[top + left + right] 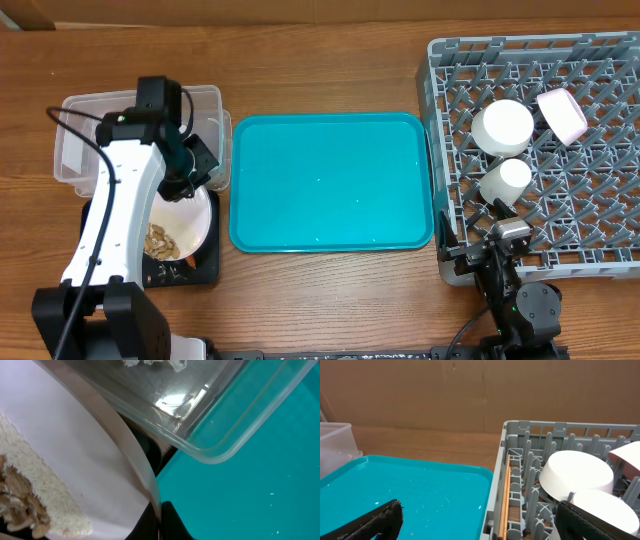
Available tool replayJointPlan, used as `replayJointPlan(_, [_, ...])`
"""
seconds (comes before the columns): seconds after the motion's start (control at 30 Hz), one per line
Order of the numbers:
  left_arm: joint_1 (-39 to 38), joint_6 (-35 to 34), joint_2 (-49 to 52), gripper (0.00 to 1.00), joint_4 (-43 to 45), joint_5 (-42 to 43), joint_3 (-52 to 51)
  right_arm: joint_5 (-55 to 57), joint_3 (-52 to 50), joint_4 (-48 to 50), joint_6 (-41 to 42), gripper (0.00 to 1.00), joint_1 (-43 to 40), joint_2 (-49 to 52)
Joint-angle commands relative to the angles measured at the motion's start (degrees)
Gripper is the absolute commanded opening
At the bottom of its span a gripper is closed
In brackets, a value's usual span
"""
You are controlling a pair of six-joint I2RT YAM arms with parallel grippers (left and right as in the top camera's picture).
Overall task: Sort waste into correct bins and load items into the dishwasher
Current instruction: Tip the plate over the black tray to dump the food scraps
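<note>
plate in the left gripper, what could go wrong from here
1. The plate that the left gripper holds over the black tray carries loose food scraps; tipped unevenly, they may spill onto the teal tray.
2. Its rim sits close to the clear tub, so a swing could bump it.

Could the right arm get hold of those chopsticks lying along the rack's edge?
Probably yes. The right arm's fingers are open and empty, and the chopsticks lie just ahead, along the tray-side wall of the rack, with nothing over them. The pegs beside them leave little room, though.
</note>
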Motion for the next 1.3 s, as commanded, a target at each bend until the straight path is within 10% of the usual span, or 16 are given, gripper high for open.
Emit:
replayJointPlan(0.0, [2.03, 1.33, -5.18, 0.05, 2.82, 4.66, -2.75, 0.09, -0.28, 0.31, -0.2, 1.0, -0.07, -0.52])
replayJointPlan(0.53, [11.5, 5.68, -27.52, 0.04, 8.7, 12.28, -14.12, 0.09, -0.28, 0.31, -0.2, 1.0, -0.07, -0.52])
replayJointPlan(1.03, [31.12, 23.93, -34.27, 0.04, 21.64, 50.62, -30.6, 0.09, -0.28, 0.31, -0.17, 1.0, -0.07, -0.52])
replayJointPlan(1.27, [33.51, 29.62, -37.2, 0.04, 18.25, 55.49, -30.6, 0.09, -0.28, 0.31, -0.2, 1.0, -0.07, -0.52])
